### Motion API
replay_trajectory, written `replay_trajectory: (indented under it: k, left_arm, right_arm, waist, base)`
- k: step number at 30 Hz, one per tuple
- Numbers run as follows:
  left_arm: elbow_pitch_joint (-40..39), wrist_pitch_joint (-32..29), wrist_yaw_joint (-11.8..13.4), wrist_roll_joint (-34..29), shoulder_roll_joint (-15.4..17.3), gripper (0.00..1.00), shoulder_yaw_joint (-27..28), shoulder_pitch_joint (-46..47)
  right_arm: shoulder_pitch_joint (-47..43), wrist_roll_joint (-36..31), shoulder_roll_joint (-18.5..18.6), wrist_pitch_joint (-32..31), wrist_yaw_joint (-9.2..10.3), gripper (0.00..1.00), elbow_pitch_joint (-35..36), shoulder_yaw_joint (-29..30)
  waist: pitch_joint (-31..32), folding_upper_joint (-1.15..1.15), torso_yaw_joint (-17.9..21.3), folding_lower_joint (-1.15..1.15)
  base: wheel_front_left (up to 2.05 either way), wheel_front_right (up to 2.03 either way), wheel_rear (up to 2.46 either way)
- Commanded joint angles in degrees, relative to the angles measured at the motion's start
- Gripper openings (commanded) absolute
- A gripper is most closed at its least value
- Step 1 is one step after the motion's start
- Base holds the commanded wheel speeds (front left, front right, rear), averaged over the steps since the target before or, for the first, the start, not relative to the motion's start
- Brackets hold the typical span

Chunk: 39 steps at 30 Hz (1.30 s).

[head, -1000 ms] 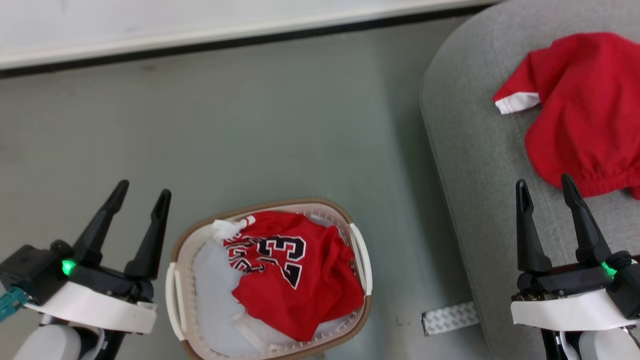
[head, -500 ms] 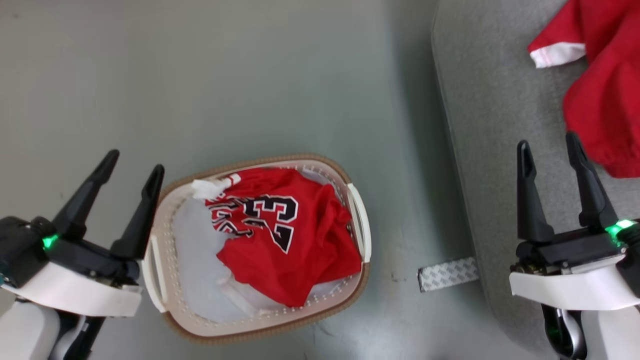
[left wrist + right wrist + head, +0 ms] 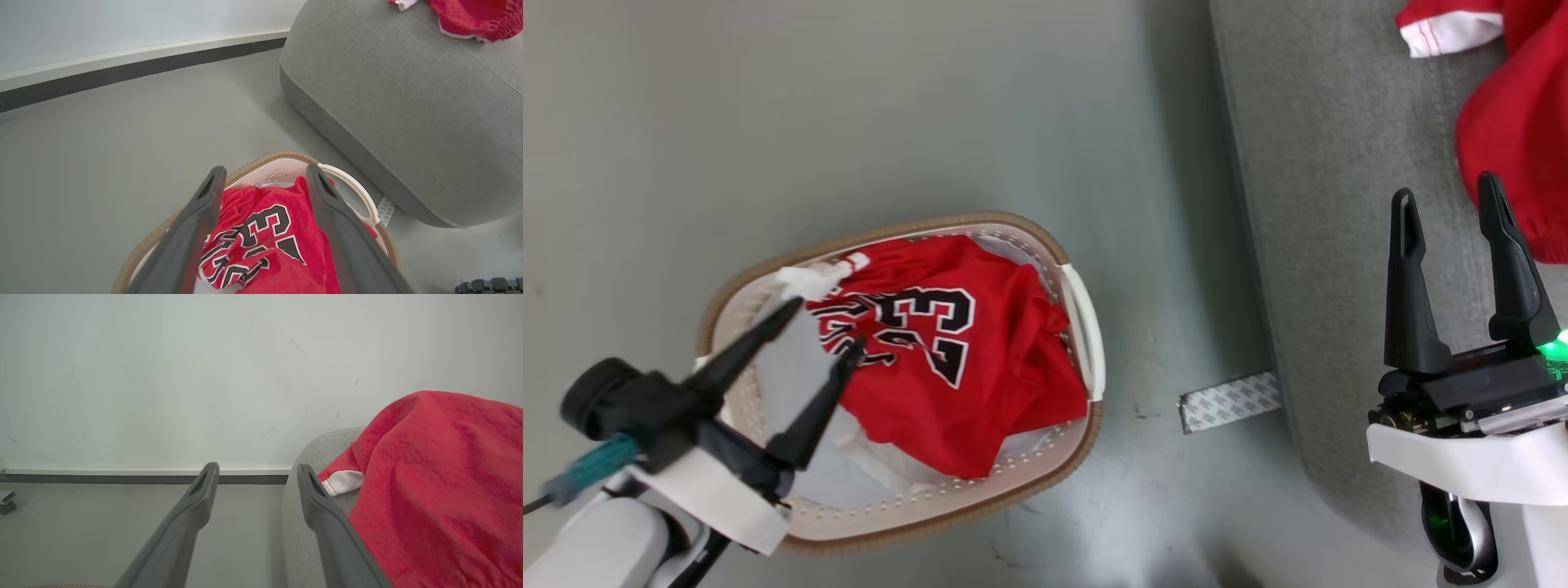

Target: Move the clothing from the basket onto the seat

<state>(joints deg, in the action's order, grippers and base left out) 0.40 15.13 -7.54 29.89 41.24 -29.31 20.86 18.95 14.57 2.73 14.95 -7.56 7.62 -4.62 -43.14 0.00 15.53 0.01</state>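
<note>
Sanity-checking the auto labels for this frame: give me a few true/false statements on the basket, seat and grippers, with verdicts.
1. The jersey marked "23" lies in the basket. True.
2. The left gripper is shut on the jersey. False: its fingers are spread open over the basket and grip nothing.
3. The red shorts lie on the seat. True.
4. The right gripper holds the red shorts. False: it is open and empty, over the seat beside them.
5. The basket stands on the seat. False: it stands on the floor next to the seat.
</note>
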Motion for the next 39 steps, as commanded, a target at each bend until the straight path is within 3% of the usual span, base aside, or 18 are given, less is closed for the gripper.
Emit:
replay_trajectory:
  k: [1,7,14,26,39]
  left_arm:
    - [0.6,0.0,0.0,-0.3,0.6,1.00,-0.6,1.2]
    - [7.8,-3.7,0.0,-2.4,-0.1,1.00,-10.2,7.3]
    - [15.0,-7.4,0.0,-3.6,-1.8,1.00,-16.8,13.8]
    - [25.9,-14.4,1.0,-7.3,-3.9,1.00,-21.3,19.7]
    - [35.8,-17.0,0.7,-13.4,-4.8,1.00,-27.0,24.4]
  right_arm:
    - [0.6,0.5,0.1,0.1,0.15,1.00,0.4,0.1]
    - [-0.3,1.2,0.1,0.1,0.15,1.00,2.2,0.0]
    - [-0.4,2.1,0.1,0.1,0.15,1.00,3.5,-0.7]
    - [-1.0,2.6,0.0,0.1,0.15,1.00,5.3,-0.9]
    - [-0.4,3.3,0.0,0.1,0.15,1.00,5.1,-1.8]
  waist:
    - [-0.5,0.00,0.6,-0.01]
    - [-1.7,0.00,2.5,-0.01]
    - [-3.1,0.00,4.3,-0.01]
    - [-4.3,0.00,6.1,-0.01]
    - [-5.5,0.00,6.9,-0.01]
  base:
    - [0.00,0.00,0.00]
    - [0.00,0.00,0.00]
    - [0.00,0.00,0.00]
    - [0.00,0.00,0.00]
    - [0.00,0.00,0.00]
